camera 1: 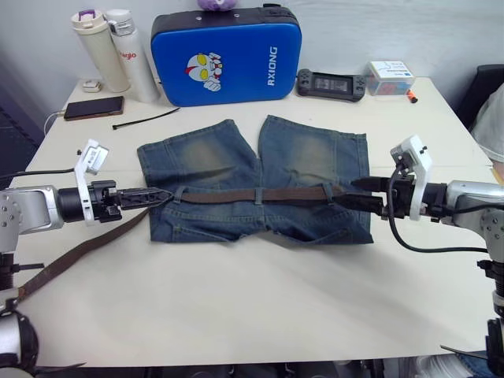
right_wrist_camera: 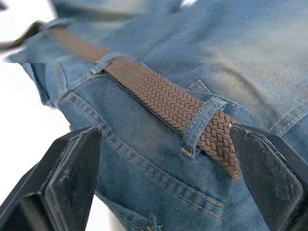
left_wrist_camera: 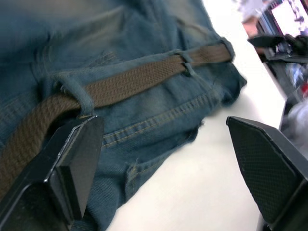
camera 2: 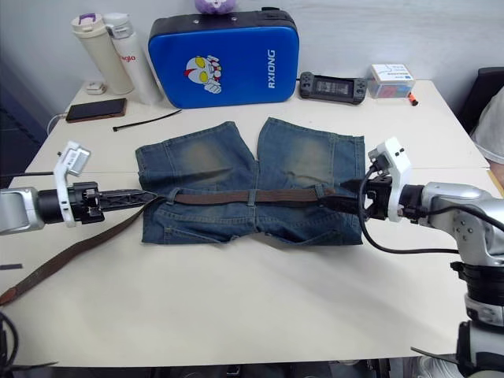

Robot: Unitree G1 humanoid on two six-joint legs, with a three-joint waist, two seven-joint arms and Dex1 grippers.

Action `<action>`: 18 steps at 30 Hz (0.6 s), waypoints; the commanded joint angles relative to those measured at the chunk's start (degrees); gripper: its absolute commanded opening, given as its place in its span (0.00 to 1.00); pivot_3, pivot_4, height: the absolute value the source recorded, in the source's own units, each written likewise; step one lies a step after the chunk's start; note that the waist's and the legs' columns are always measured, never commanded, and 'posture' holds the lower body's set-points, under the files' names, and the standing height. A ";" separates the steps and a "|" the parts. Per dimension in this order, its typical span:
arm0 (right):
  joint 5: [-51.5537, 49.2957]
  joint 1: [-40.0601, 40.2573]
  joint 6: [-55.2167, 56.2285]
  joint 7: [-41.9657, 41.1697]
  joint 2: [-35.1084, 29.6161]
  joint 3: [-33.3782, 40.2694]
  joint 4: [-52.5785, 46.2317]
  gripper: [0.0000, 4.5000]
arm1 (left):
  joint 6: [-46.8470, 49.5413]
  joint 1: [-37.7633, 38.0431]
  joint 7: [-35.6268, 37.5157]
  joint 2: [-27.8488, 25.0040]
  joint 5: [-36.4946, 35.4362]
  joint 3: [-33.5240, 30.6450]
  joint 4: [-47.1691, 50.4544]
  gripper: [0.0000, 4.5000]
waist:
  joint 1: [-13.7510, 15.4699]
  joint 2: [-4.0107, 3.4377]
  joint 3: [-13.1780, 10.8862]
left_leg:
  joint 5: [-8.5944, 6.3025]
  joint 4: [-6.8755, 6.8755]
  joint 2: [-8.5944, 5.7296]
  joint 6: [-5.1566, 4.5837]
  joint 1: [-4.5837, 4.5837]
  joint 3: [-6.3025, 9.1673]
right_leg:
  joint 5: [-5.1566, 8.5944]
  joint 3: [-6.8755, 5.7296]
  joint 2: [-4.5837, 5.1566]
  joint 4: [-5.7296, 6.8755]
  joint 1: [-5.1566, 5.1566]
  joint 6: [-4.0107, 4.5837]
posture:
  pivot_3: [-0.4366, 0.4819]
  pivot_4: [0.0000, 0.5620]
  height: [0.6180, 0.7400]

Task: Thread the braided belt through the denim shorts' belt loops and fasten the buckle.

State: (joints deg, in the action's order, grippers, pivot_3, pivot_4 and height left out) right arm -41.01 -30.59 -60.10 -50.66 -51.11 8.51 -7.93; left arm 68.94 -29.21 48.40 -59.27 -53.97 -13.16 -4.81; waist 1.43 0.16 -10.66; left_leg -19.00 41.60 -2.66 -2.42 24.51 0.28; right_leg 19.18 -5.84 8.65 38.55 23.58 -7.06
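Note:
The denim shorts [camera 1: 260, 177] lie flat mid-table, waistband across their middle. The braided belt [camera 1: 236, 195] runs across the waistband through several belt loops [camera 1: 258, 194]. Its long free tail [camera 1: 79, 252] trails over the table toward the front left edge. My left gripper [camera 1: 160, 196] is open at the waistband's left end, one finger [left_wrist_camera: 72, 163] beside the belt [left_wrist_camera: 125, 84]. At the waistband's right end my right gripper [camera 1: 348, 194] is open around the belt's end [right_wrist_camera: 216, 144], just past a loop [right_wrist_camera: 202, 122]. The buckle is out of view.
At the back stand a blue case [camera 1: 224, 57], two bottles [camera 1: 101, 49], a phone [camera 1: 93, 107], a black cable tie [camera 1: 146, 120], a game controller [camera 1: 331, 83] and a small box [camera 1: 391, 77]. Bare tabletop [camera 1: 260, 299] lies in front of the shorts.

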 commanded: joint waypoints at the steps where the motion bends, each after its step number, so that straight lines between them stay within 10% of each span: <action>1: -2.57 -3.61 -8.38 8.33 3.12 5.04 2.30 1.00 | 12.93 -8.25 -13.66 6.28 3.06 -2.20 -7.17 0.99 | -0.14 0.03 0.01 | 0.04 0.00 -0.02 -0.01 -0.08 0.00 | 0.00 -0.01 -0.03 0.10 -0.06 0.00 | 0.48 0.27 0.38; 18: -5.91 -1.33 -15.46 15.96 6.84 11.30 -1.55 1.00 | 9.85 -22.45 -18.07 15.07 14.28 4.07 -20.92 0.99 | -0.12 0.05 0.02 | 0.05 -0.03 -0.09 0.02 -0.11 -0.23 | 0.00 0.03 -0.06 0.27 0.12 0.00 | 0.48 0.27 0.38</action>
State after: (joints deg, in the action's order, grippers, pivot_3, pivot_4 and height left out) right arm -45.71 -31.92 -75.33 -35.71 -44.59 18.03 -7.20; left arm 81.81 -50.32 30.76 -45.01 -43.49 -11.16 -21.87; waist 1.32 0.21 -10.64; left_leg -18.95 41.57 -2.75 -2.39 24.38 -0.03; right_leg 19.18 -5.81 8.58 38.83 23.70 -7.06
